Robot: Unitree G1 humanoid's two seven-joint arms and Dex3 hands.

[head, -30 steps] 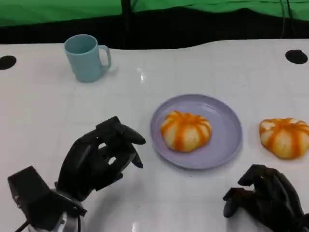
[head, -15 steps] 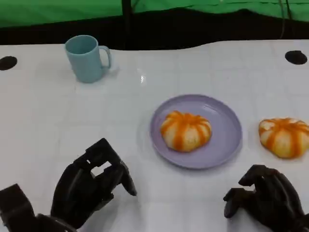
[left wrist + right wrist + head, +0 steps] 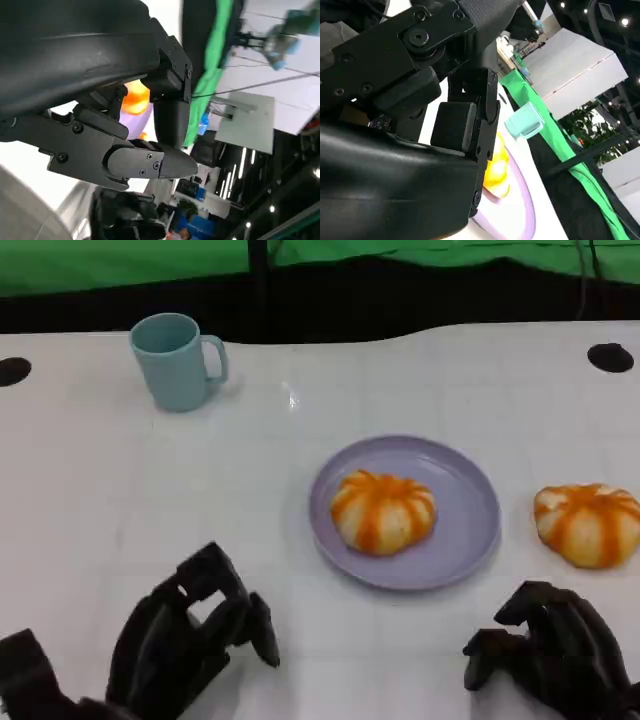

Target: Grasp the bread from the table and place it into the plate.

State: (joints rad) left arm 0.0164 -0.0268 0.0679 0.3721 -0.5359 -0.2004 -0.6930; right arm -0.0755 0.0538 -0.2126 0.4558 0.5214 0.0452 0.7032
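I see one bread (image 3: 384, 511) on the plate (image 3: 470, 540) at center, and a second bread (image 3: 588, 524) on the table (image 3: 300, 470) at 3 o'clock of it. My left hand (image 3: 185, 640) at 7 o'clock and right hand (image 3: 545, 650) at 5 o'clock are both curled, holding nothing. A mug (image 3: 176, 361) sits at 10 o'clock.

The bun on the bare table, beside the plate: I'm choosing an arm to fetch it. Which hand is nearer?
Right. The right hand sits just in front of the bun; the left hand is far off, to the left of the plate.
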